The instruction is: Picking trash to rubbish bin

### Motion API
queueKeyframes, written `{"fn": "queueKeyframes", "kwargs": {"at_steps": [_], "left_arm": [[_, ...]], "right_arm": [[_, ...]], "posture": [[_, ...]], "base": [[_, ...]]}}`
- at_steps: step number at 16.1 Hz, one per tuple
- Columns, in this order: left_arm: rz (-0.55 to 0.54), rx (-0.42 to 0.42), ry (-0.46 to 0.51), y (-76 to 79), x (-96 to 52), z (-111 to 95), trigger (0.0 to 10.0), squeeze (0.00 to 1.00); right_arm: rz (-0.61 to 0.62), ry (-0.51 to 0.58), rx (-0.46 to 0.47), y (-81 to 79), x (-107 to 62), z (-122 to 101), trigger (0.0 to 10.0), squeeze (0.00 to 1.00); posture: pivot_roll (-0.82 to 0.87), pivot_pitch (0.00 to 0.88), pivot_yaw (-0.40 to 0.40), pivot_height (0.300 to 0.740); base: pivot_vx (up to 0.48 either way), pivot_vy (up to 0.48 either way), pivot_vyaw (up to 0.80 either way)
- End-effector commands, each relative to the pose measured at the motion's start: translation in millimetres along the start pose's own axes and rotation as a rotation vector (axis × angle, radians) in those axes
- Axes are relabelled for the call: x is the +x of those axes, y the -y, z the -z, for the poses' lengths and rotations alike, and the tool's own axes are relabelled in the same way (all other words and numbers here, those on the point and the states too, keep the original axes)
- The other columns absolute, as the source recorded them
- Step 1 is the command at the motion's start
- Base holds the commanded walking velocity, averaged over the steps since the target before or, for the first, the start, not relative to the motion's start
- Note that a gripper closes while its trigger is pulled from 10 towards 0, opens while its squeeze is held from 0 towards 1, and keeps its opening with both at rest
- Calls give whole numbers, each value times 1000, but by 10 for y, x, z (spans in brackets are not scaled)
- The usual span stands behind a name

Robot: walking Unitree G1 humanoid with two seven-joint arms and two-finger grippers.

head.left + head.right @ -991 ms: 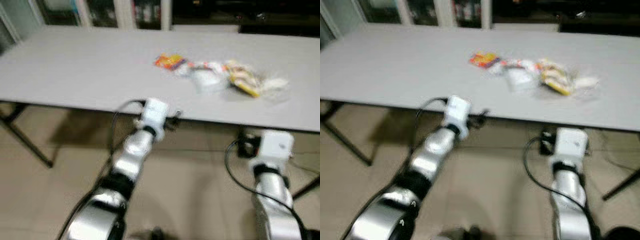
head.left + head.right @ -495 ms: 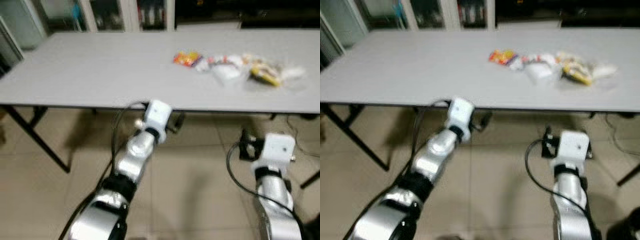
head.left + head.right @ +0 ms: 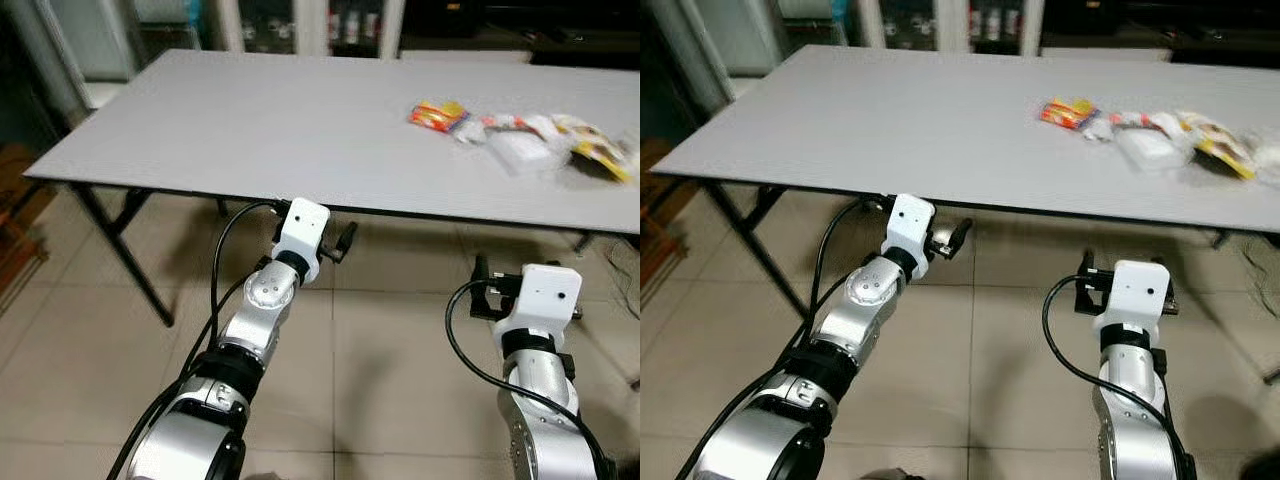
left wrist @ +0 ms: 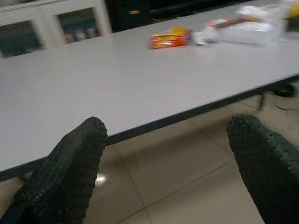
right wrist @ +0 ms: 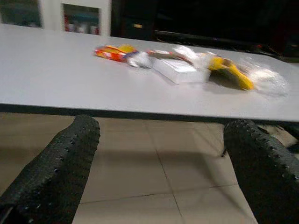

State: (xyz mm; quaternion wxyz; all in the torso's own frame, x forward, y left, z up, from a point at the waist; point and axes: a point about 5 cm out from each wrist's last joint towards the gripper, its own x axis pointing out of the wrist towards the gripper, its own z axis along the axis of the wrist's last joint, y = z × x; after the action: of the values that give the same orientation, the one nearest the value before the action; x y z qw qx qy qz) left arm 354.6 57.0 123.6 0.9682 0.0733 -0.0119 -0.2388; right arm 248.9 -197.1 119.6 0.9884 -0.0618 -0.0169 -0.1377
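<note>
We are at the approach step: nothing is picked up yet, and we see no bin from here. Our left gripper (image 4: 168,172) hangs just short of the near edge of the grey table (image 3: 250,120), its two black fingers (image 4: 65,172) spread wide apart with nothing between them. Our right gripper (image 5: 159,172) sits likewise short of the table edge, its fingers also apart and empty.

The trash lies well ahead of both grippers and a little below them, on the far right part of the tabletop: an orange snack packet (image 3: 438,116) nearest the left gripper, then a white wrapper (image 3: 520,148) beside it, and a yellow packet (image 3: 597,158) beyond that, the pieces bunched close together.

We judge the next move calls for stepping closer and to the right, then moving the right gripper forward over the table edge toward the pile.
</note>
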Motion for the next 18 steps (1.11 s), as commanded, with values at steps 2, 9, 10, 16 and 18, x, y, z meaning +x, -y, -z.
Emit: {"fn": "queueKeyframes", "kwargs": {"at_steps": [2, 9, 10, 16, 18], "left_arm": [[93, -10, 23, 132, 20, -48, 10000, 0], [139, -28, 34, 170, 23, -66, 10000, 0], [149, -32, 34, 180, 18, -61, 10000, 0], [175, -54, 39, 186, -8, -45, 10000, 0], [191, -57, 47, 198, -11, -56, 10000, 0]], "right_arm": [[28, 4, 12, 46, 8, -26, 10000, 0], [35, 6, 14, 55, 1, -31, 10000, 0], [36, 6, 14, 56, -3, -32, 10000, 0], [32, 8, 6, 56, -29, -45, 10000, 0], [32, 26, -3, 61, -39, -77, 10000, 0]], "posture": [[72, 71, 41, 740], [68, 71, 44, 740], [65, 71, 44, 740], [65, 71, 44, 740], [65, 71, 44, 740]], "base": [[0, 0, -784], [0, 0, -781], [0, 0, -781], [0, 0, -781], [0, 0, 0]]}}
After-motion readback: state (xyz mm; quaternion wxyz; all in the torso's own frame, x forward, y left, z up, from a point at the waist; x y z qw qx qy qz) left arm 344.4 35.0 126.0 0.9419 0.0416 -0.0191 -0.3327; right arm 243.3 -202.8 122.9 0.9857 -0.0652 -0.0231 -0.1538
